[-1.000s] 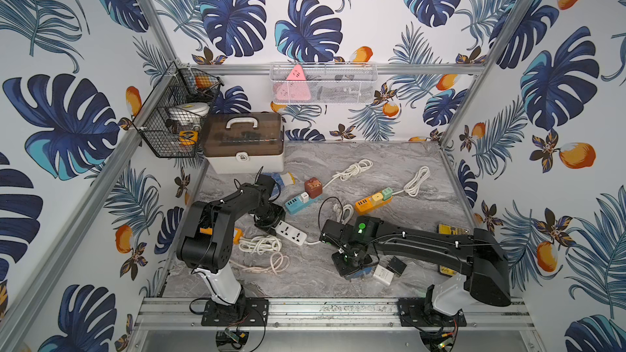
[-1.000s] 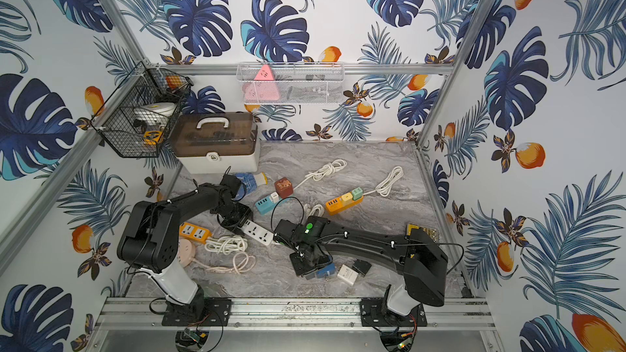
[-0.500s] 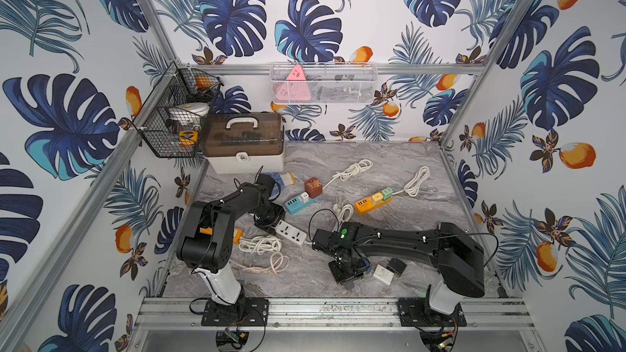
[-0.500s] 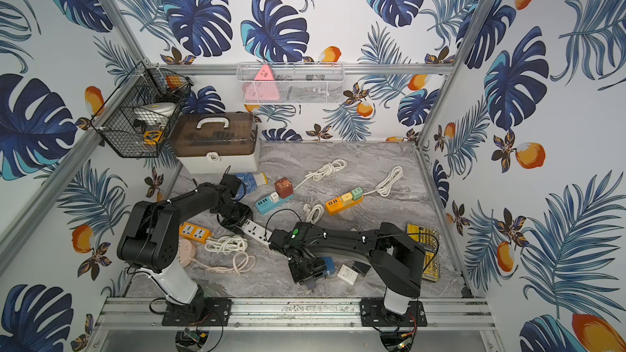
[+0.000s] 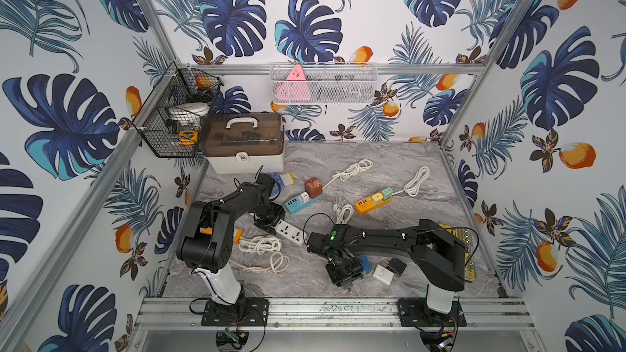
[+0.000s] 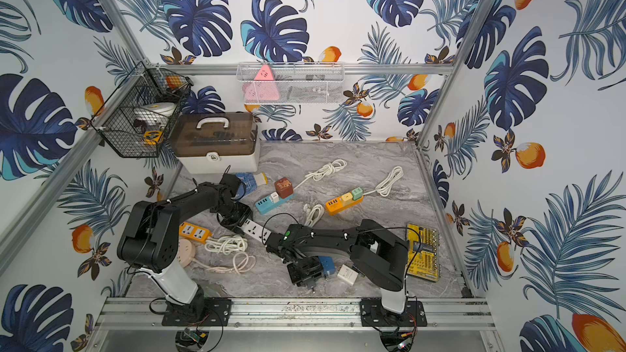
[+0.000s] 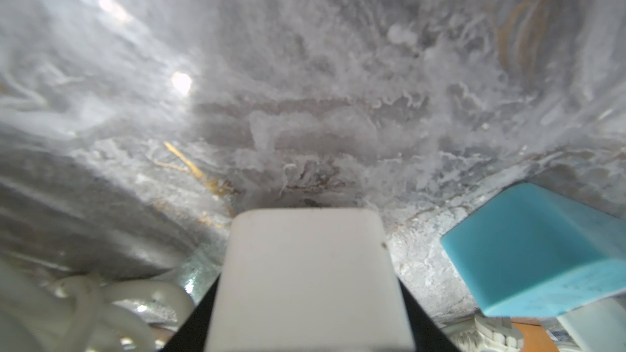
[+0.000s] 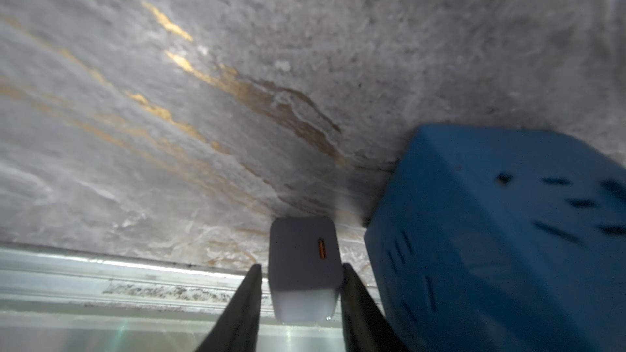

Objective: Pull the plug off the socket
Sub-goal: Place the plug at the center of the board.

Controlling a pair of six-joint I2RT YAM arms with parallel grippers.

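The white power strip (the socket) [image 5: 290, 231] [image 6: 256, 230] lies left of centre on the marble floor. My left gripper [image 5: 268, 220] [image 7: 310, 299] is shut on its left end, and the strip's white body [image 7: 305, 282] fills the space between the black fingers. The plug, a small grey charger with an orange port [image 8: 305, 255], is away from the strip near the front rail, between the jaws of my right gripper [image 5: 343, 270] [image 8: 301, 265]. One finger [image 8: 359, 306] touches it and the other finger [image 8: 244, 306] stands a sliver off. In both top views the gripper body hides part of the plug.
A dark blue cube adapter [image 5: 364, 263] [image 8: 491, 231] sits right beside my right gripper, with white [image 5: 383, 274] and black [image 5: 397, 265] adapters beyond. Light-blue [image 5: 299, 202] [image 7: 528, 248] and orange [image 5: 374, 202] strips, coiled cables [image 5: 261, 243], a toolbox [image 5: 245, 145], a yellow bit set [image 5: 465, 255] and the front rail [image 5: 305, 306] surround the work area.
My right arm has folded in and shifted the gripper down and slightly toward the front rail. Its jaws have parted a little round the plug. The left arm has stayed put.
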